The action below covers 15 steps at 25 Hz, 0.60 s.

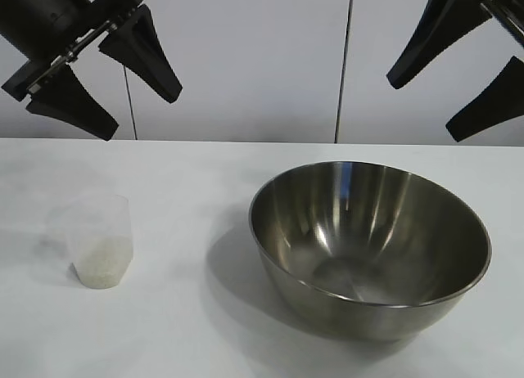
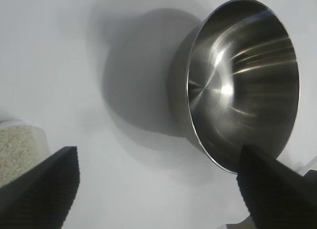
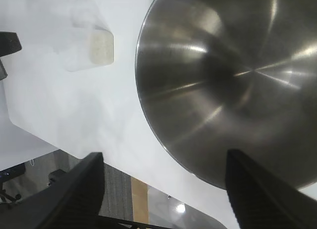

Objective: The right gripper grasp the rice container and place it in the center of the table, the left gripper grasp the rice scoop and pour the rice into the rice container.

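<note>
While both pincers hang spread and empty, the right pincer (image 1: 458, 71) should descend onto the near rim of the rice container (image 1: 370, 247) directly below it, pinching the wall squarely. Below the left pincer (image 1: 106, 79) waits the rice scoop (image 1: 100, 240), upright on the bench (image 1: 180, 312).

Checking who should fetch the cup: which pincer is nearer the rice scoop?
Left. The left pincer hangs open above the rice scoop. The right pincer, also open, is raised at the right, above the rice container.
</note>
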Each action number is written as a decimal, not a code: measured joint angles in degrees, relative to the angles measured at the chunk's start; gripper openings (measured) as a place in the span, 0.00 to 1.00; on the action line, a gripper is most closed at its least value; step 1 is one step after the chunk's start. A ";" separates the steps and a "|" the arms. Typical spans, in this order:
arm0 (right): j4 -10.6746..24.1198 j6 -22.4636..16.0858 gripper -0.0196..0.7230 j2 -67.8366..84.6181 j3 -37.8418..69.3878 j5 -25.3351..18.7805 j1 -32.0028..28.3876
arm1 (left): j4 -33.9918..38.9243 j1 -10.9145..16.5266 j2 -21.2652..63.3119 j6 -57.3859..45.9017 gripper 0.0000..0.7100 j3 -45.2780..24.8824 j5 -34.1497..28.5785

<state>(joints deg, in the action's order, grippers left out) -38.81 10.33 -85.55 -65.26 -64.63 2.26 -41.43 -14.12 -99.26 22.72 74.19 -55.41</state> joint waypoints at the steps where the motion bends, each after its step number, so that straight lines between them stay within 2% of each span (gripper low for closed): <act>1: 0.00 0.00 0.66 0.00 0.00 0.00 0.00 | 0.00 0.00 0.00 0.00 0.88 0.00 0.00; 6: 0.00 0.70 0.66 0.00 0.00 -0.10 0.00 | 0.00 0.00 0.00 0.12 0.88 0.00 0.00; 9: 1.86 2.42 0.66 0.00 0.00 -0.13 0.00 | 0.00 0.00 0.00 0.17 0.88 0.00 0.00; 12: 8.27 2.74 0.66 0.00 0.00 -0.74 0.00 | 0.00 0.00 0.00 0.17 0.88 0.00 0.00; 15: 20.24 -0.37 0.66 0.00 0.00 -1.36 0.00 | 0.00 0.00 0.00 0.17 0.88 0.00 0.00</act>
<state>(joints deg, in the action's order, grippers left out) -18.57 9.96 -85.55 -65.26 -65.99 2.26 -41.43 -14.12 -99.26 22.90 74.19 -55.41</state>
